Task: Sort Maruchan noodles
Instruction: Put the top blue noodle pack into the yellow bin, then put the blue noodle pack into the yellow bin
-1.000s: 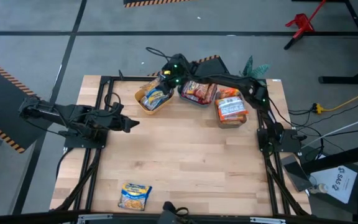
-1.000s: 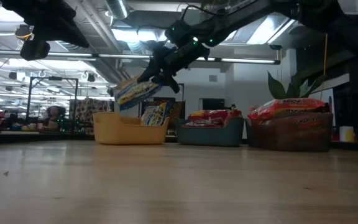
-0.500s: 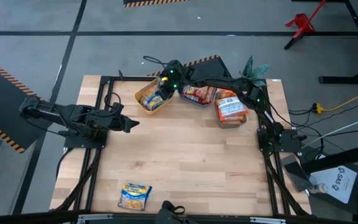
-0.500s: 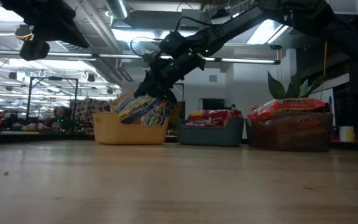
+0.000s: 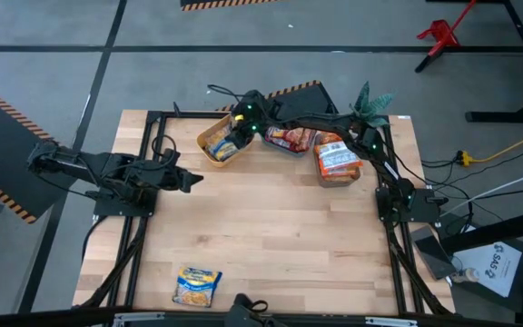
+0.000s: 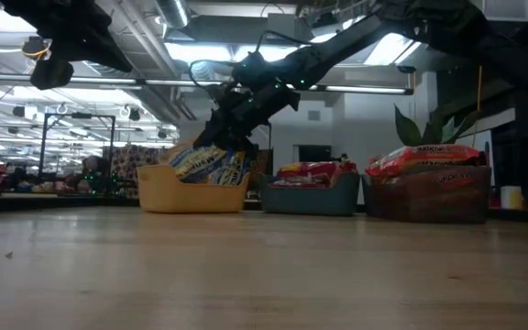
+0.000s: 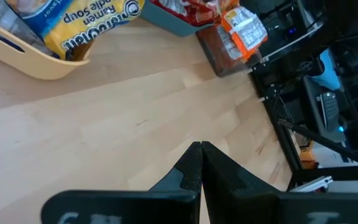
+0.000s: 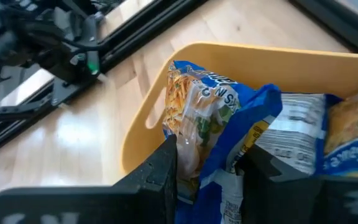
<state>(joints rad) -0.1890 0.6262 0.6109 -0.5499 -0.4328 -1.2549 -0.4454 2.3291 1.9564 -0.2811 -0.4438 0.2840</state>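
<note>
My right gripper (image 5: pixel 237 136) reaches down into the yellow bin (image 5: pixel 209 150) at the table's far side, shut on a yellow-and-blue Maruchan noodles packet (image 8: pixel 199 109). In the low view that packet (image 6: pixel 202 163) lies tilted on the other packets in the bin. Red packets fill the teal bin (image 5: pixel 273 142), and orange ones fill the brown bin (image 5: pixel 336 178). One more yellow-and-blue packet (image 5: pixel 196 285) lies flat near the table's front edge. My left gripper (image 5: pixel 192 180) hovers shut over the left side, holding nothing. My right gripper pinches the packet's crumpled blue end (image 8: pixel 219 155) between its two fingers (image 8: pixel 166 165). The fingers slant down from the table's far right. The packet tilts below them, its lower end inside the yellow bin on the packets there.
The three bins stand in a row along the far edge, with a green plant (image 5: pixel 370 98) behind the brown one. Bare wood (image 5: pixel 271 236) spreads across the table's middle. Black frame rails (image 5: pixel 148 145) run along the left and right sides.
My right gripper has come down with the packet, from above the yellow bin into it. The packet hung clear over the rim a second ago and now rests tilted on the packets inside, still pinched.
</note>
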